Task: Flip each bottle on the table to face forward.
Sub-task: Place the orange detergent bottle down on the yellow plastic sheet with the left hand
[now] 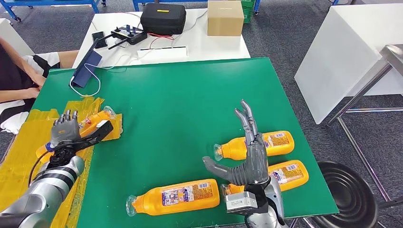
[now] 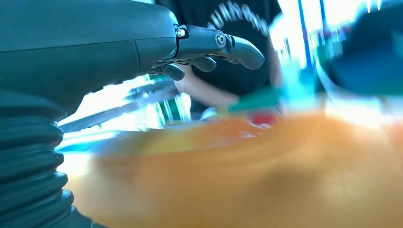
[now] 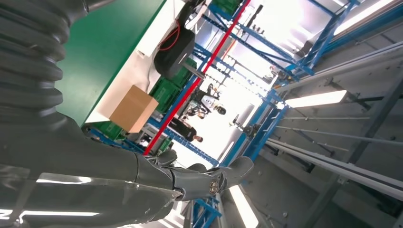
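turning the bottle (image 1: 90, 130) near the table's (image 1: 180, 95) left edge label-up, the left hand (image 1: 66, 132) should grip it, then roll slowly, while the right hand (image 1: 249, 159) hovers open and empty over the right-edge bottles (image 1: 266, 145).

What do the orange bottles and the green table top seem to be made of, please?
Orange bottles: probably clear plastic holding orange drink, with glossy printed labels; the necks look see-through. Green table top: a matte, even surface with no glare, perhaps a mat or painted board.
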